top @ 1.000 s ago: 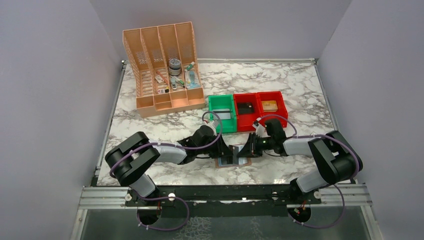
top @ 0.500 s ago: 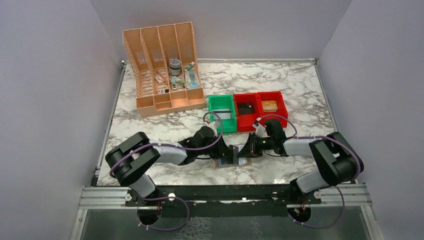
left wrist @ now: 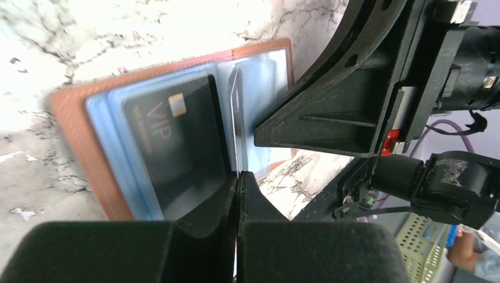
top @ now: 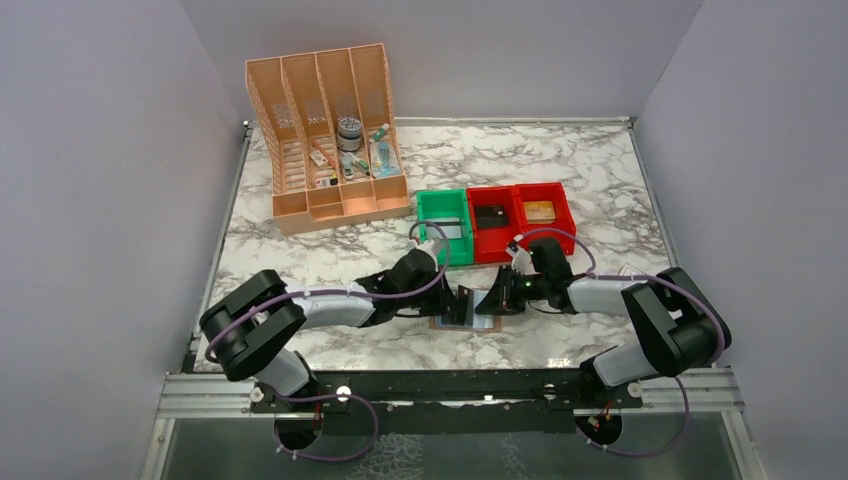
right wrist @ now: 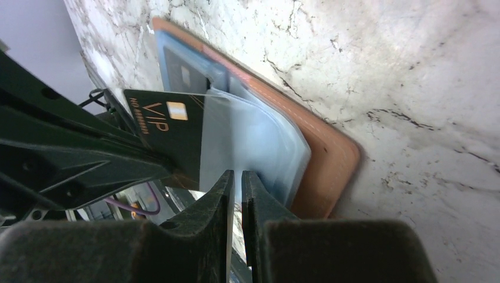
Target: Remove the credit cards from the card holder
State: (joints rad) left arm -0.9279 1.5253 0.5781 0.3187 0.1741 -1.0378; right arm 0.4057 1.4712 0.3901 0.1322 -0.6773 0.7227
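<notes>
The card holder (top: 482,326) lies open on the marble between my grippers, brown outside (left wrist: 76,147) with blue-grey sleeves inside. My left gripper (top: 461,303) is shut on a black credit card (right wrist: 171,127) marked VIP. The card stands on edge (left wrist: 234,112), partly out of a clear sleeve (right wrist: 253,141). My right gripper (top: 488,301) is shut on that sleeve (right wrist: 236,177) and holds it up. A second black VIP card (left wrist: 177,141) lies in a pocket of the holder's flat half. It also shows in the right wrist view (right wrist: 186,73).
A green bin (top: 444,227) and two red bins (top: 493,222) (top: 543,212) stand just behind the grippers. A peach file organizer (top: 325,130) with small items is at the back left. Grey walls close in the table's sides.
My left arm has shifted a little to the left, and its gripper has just closed on the card. The card now stands more upright between the grippers. The right arm has barely moved.
</notes>
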